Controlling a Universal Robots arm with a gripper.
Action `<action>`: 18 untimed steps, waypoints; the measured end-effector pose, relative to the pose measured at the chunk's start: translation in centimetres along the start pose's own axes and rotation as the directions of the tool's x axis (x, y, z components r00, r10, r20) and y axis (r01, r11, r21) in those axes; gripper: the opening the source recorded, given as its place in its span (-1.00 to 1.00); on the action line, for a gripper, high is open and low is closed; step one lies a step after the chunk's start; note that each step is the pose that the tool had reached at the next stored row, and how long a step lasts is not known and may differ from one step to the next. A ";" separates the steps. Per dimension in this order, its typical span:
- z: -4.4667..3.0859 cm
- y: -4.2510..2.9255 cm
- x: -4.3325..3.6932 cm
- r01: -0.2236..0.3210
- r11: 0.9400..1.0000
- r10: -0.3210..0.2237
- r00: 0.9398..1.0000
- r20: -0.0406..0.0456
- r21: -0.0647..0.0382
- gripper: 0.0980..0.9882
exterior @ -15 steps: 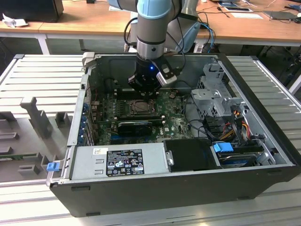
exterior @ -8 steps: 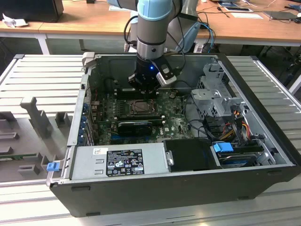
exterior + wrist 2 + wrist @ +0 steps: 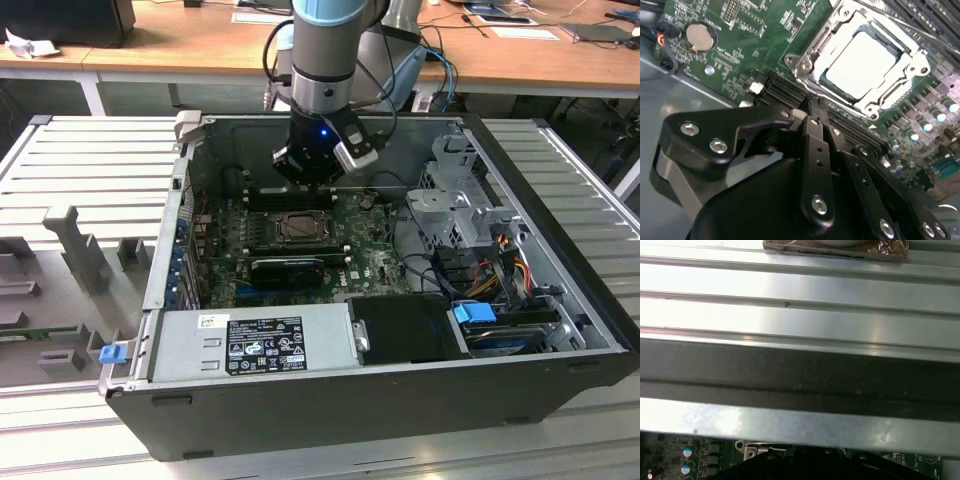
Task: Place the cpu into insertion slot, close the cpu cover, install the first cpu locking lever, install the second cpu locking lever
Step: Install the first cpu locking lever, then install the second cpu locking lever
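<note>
Power supply, a grey metal box (image 3: 250, 345) with a printed label, lies closest in the exterior view, along the near wall of the open black computer case (image 3: 330, 410). Behind it the green motherboard (image 3: 225, 255) covers the case floor, with a long narrow black expansion card (image 3: 288, 268) on it.

Just beyond this card sits the insertion slot (image 3: 298, 228), a square black socket with a silvery metal rim. In the second wrist view the cpu (image 3: 865, 59), a small flat square chip with a pale metal face, lies inside the slot (image 3: 812, 75). The cpu cover (image 3: 914, 52), a thin silvery frame plate with a square window, seems to lie flat around the chip, though the glare makes this hard to judge.

The black gripper (image 3: 312, 172) hangs over the far edge of the slot in the exterior view. In the second wrist view its two fingers (image 3: 815, 145) stand pressed together with nothing between them, and the gripper (image 3: 818, 112) is near the slot's corner without touching it.

At the far side, a wooden desk (image 3: 180, 45) stands behind the case.
</note>
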State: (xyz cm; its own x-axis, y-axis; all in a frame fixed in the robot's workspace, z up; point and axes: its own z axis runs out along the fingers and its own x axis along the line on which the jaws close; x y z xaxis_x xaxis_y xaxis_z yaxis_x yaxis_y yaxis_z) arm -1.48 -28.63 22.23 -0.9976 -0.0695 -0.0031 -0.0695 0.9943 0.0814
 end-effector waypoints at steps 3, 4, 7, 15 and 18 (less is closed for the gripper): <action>-0.02 -0.21 0.02 0.000 1.000 0.000 1.000 0.000 0.000 -0.98; -0.02 -0.25 0.02 0.000 1.000 0.000 1.000 0.000 0.000 -0.98; -0.03 -0.39 0.03 0.000 1.000 0.000 1.000 0.000 0.000 -0.98; -0.08 -0.92 0.07 0.000 1.000 0.000 1.000 0.000 0.000 -0.98; -0.12 -1.52 0.10 0.000 1.000 0.000 1.000 0.000 0.000 -0.98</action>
State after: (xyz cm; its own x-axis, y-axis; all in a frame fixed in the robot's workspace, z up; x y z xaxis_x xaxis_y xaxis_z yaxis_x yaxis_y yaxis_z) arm -1.48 -30.15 22.22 -0.9976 -0.0695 -0.0031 -0.0695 0.9943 0.0814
